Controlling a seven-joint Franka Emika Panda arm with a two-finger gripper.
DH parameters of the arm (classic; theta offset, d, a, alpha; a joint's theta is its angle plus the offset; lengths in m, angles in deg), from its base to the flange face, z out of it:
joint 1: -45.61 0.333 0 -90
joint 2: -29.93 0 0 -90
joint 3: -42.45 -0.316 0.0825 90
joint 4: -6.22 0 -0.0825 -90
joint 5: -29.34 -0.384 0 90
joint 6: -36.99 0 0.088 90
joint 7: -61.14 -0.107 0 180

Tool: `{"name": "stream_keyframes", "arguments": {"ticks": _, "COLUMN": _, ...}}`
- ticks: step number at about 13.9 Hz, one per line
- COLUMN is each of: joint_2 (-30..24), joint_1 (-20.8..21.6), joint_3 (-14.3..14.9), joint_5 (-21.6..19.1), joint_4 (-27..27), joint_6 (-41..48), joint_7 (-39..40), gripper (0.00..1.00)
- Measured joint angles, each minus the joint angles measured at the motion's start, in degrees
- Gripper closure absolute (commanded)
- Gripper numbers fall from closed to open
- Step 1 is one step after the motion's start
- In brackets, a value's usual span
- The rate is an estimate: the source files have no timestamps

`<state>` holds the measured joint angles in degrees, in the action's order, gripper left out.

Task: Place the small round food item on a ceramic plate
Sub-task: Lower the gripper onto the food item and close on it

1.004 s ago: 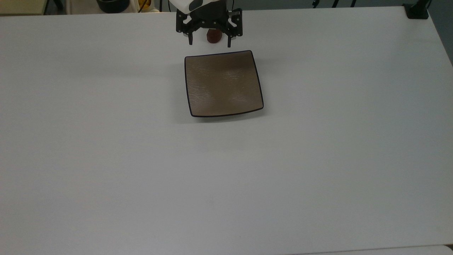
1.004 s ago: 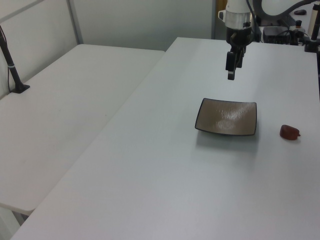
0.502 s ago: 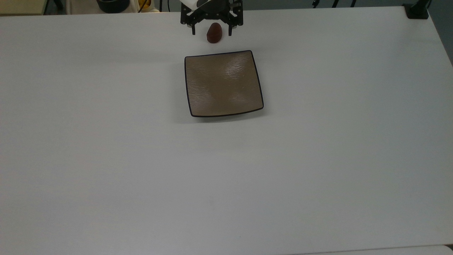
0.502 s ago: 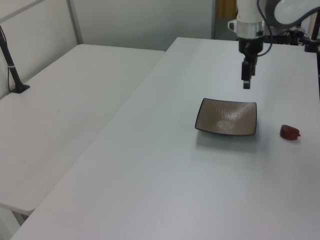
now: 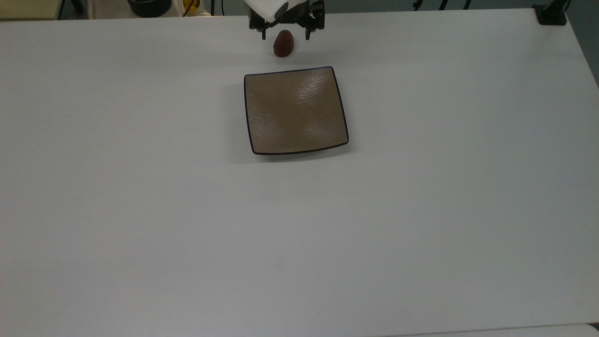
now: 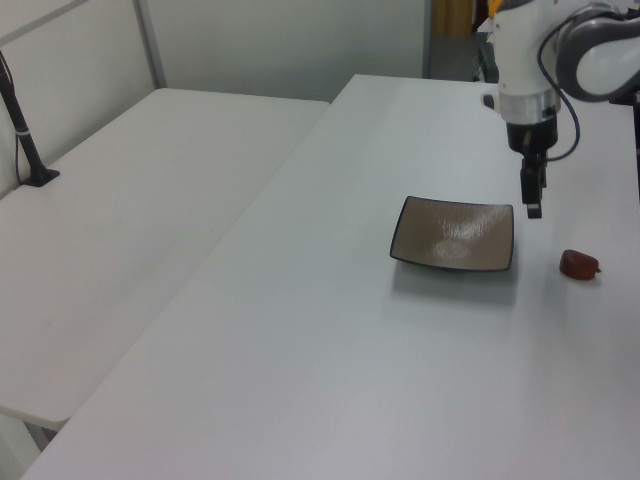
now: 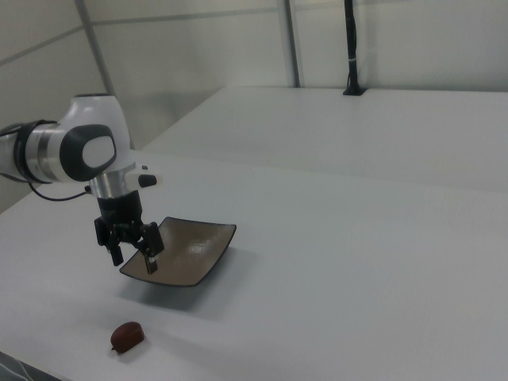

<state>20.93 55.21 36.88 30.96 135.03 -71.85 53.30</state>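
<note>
— Since a second ago the gripper has slid toward the top view's upper edge, off the plate's far rim; in the left view it has crossed to the right. And now?

— Nearest in the top view comes the bare white table, then the ceramic plate, square and tan-brown with a dark rim, nothing on it.

— And the small round food item?

— On the table just past the plate's far edge, apart from the rim (a dark reddish lump, glossy). It has not shifted.

— The fingers?

— Spread wide with nothing between them. In the right view the gripper hangs above the table, its fingers showing against the plate's near left corner.
</note>
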Motion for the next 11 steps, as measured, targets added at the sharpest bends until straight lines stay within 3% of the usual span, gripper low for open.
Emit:
{"name": "stream_keyframes", "arguments": {"ticks": 4, "joint_2": -0.11, "joint_1": 0.01, "joint_3": -0.27, "joint_5": -0.54, "joint_4": 6.13, "joint_6": -6.17, "joint_7": 0.63, "gripper": 0.00}}
{"name": "stream_keyframes", "arguments": {"ticks": 11, "joint_2": -0.12, "joint_1": 0.01, "joint_3": -0.29, "joint_5": -1.87, "joint_4": 11.50, "joint_6": -6.75, "joint_7": 3.64, "gripper": 0.00}}
